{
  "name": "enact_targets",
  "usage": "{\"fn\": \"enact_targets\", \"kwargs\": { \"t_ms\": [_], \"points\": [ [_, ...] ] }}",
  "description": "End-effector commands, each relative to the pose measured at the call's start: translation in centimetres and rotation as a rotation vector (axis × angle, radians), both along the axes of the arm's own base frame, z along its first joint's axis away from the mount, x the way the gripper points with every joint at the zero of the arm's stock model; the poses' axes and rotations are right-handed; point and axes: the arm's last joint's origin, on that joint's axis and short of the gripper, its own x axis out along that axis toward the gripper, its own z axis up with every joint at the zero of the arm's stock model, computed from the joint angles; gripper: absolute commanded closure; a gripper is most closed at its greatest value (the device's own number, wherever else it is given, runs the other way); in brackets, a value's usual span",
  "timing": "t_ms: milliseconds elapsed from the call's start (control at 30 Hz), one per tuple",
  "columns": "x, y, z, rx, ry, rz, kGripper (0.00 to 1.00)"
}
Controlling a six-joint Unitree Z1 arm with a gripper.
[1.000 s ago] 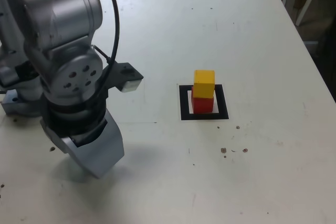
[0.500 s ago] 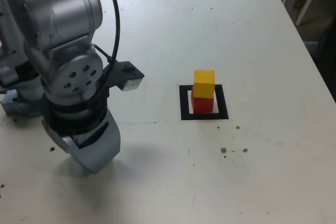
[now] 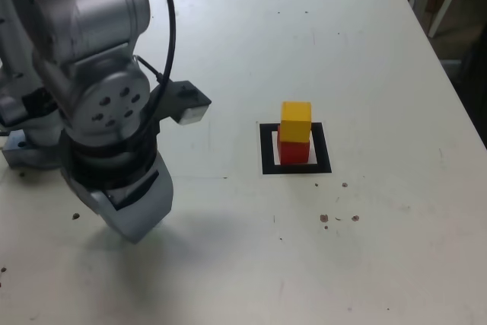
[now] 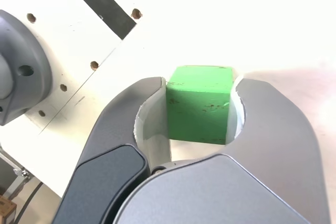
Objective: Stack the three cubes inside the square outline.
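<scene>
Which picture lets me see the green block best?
The wrist view shows the green block best, because it's big and right between the gripper's two fingers, which are shut on it. In the exterior view, I can't see the green block at all, only the yellow block on the red one.

Bright overhead light blows the wrist view's tabletop white; soft shadow pools in the exterior view.

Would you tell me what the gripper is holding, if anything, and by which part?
The gripper holds the green cube, its jaws closed on two opposite side faces.
</scene>
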Motion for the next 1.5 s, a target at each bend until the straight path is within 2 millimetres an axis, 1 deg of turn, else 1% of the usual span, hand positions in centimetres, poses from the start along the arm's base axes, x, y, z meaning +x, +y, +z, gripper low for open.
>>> {"fn": "enact_targets", "kwargs": {
  "t_ms": [0, 133, 267, 400, 600, 767, 933, 1200, 1467],
  "points": [
    [0.6, -0.3, 1.3, 0.002, -0.012, 0.005, 0.69],
    [2.2, -0.6, 3.6, -0.012, -0.026, 0.031, 0.69],
    [4.1, 0.0, 5.8, -0.023, -0.036, 0.103, 0.69],
    [6.2, 1.4, 7.9, -0.025, -0.031, 0.2, 0.69],
    [9.3, 4.5, 10.3, -0.039, -0.044, 0.331, 0.69],
    [11.1, 6.9, 10.8, -0.055, -0.074, 0.398, 0.7],
    [12.8, 8.7, 11.0, -0.078, -0.104, 0.437, 0.71],
    [15.5, 10.5, 10.5, -0.095, -0.119, 0.472, 0.71],
    [17.6, 12.2, 10.2, -0.103, -0.129, 0.498, 0.71]
  ]
}}
